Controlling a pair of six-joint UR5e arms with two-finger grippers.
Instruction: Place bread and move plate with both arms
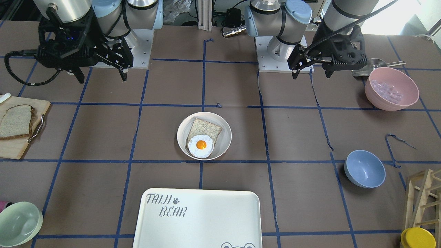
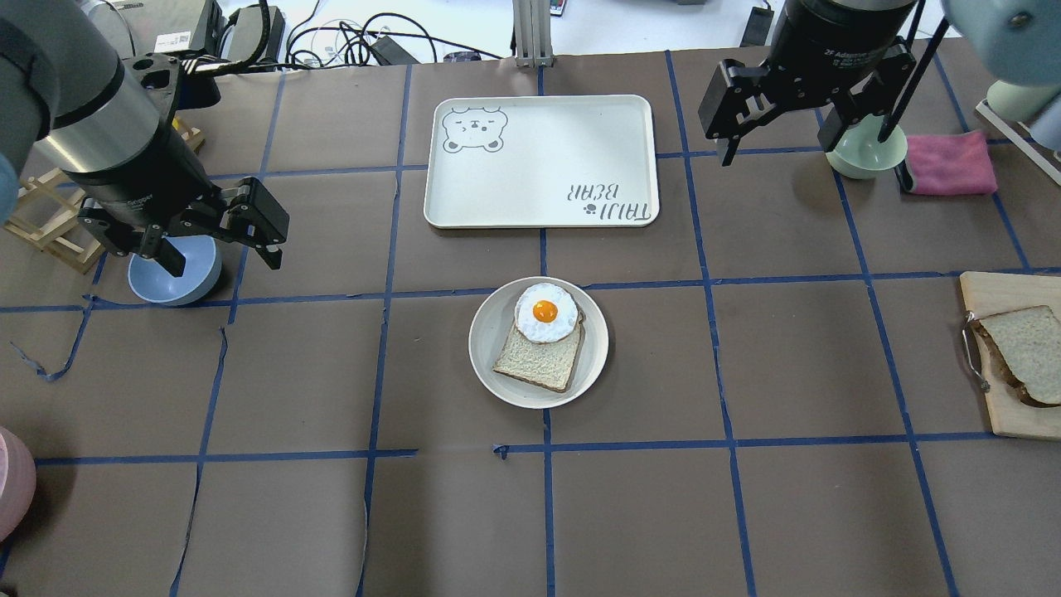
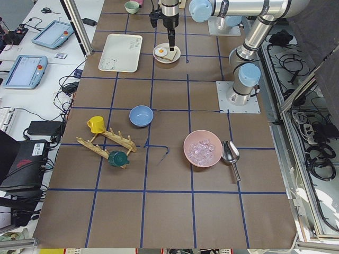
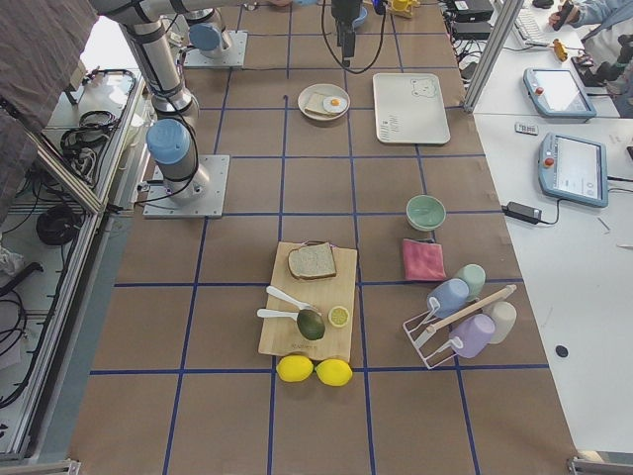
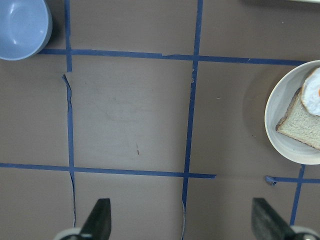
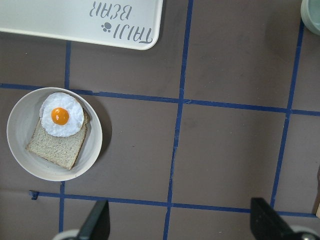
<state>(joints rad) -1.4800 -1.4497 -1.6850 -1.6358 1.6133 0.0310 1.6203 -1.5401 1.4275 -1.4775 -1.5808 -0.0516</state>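
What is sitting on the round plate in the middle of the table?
The plate holds a squarish bread slice with a fried egg on one end. The crumb under the egg is hidden.

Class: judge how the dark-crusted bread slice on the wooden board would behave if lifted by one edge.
The bread looks thin and lies flat, so it would probably sag. Its porous-looking crumb suggests it is light and easily crushed. Flat, it should not roll.

- Bare surface (image 2: 787, 356) separates the plate (image 2: 485, 348) from the board (image 2: 1011, 414) holding the bread (image 2: 1024, 352).
- A metal handle is fixed to the board beside the bread, on the plate's side.
- The tray (image 2: 539, 157) lies near the plate, apart from it.
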